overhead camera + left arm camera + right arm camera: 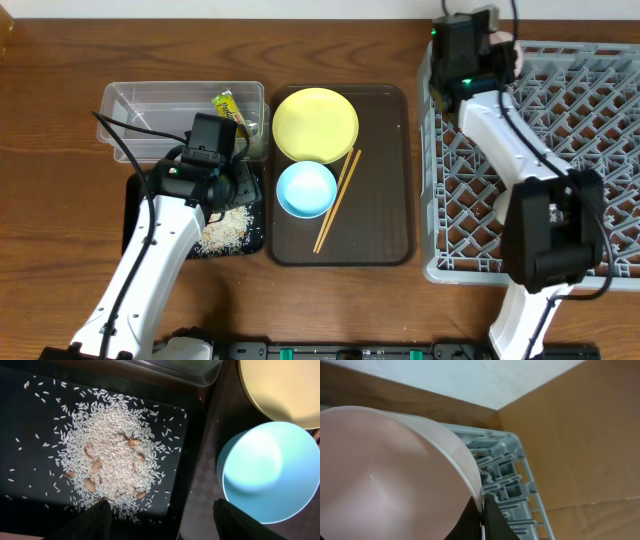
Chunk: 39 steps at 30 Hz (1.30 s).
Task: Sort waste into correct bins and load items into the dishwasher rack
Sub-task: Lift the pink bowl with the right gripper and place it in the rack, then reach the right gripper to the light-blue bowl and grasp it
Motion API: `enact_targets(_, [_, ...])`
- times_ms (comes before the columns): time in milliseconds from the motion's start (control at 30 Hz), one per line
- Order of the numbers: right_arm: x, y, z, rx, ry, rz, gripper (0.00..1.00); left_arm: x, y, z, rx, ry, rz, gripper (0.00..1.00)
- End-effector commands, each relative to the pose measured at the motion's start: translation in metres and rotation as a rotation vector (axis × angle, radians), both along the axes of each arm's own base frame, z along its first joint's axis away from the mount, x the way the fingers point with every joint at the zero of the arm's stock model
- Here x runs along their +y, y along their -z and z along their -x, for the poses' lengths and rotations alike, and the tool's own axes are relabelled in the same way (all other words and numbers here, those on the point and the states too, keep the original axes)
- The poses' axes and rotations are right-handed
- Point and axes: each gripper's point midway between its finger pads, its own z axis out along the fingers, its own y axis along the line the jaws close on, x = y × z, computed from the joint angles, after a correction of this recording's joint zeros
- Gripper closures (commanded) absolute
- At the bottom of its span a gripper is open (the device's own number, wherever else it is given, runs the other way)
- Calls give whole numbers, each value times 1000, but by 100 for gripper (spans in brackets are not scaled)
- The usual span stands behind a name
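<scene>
Chopsticks (337, 200) slanted beside the blue bowl (305, 188); left of it, my spread left gripper (161, 510) hung over rice (112, 455) in the black tray (30, 435). My right gripper (482, 515) clamped the white bowl (385, 475).

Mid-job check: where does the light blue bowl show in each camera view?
Overhead: light blue bowl on the brown tray, left side, just below the yellow plate.
Left wrist: bowl at lower right, plate above it.
Right wrist: not in it; the white bowl fills the left of the view.
Shared landmark: the yellow plate, in overhead and left wrist.
</scene>
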Motion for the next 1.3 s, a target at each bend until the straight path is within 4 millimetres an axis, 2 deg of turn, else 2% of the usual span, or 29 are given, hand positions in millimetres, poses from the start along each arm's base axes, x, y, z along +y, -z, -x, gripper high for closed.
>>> enact_targets(0, [13,3,0,-14,2,12,99,3,-6,-2,-22,-18,-1,32])
enact_targets(400, [34,34,12,65,-25,-43,99,3,-6,-2,-22,-18,-1,31])
enact_targets(533, [49,62,27,156,-57,-181,95,3,-6,-2,-22,-18,-1,31])
enact_targets(633, [61,76,40,193,-61,-332,91,3,-6,-2,-22,-18,-1,32])
enact_targets(700, [69,72,47,203,-75,-411,85,3,-6,-2,-22,-18,-1,32])
enact_targets(767, [76,58,52,201,-108,-461,78,3,-6,-1,-21,-18,-1,32])
enact_targets(867, [87,29,59,168,-167,-547,55,3,-6,-1,-19,-18,-2,32])
enact_targets(933, [100,12,65,158,-229,-632,47,3,-6,-1,-18,-18,-3,32])
enact_targets(1000, [119,-1,73,172,-308,-737,44,5,-6,-1,-21,-17,-15,31])
enact_targets(1100, [159,-10,88,234,-456,-932,44,13,-9,-1,-31,-34,-32,32])
enact_targets(1200, [197,-8,106,332,-567,-1077,46,23,-16,2,-45,-70,-30,31])
enact_targets(1267, [213,0,117,397,-594,-1109,46,35,-21,4,-57,-109,-28,31])
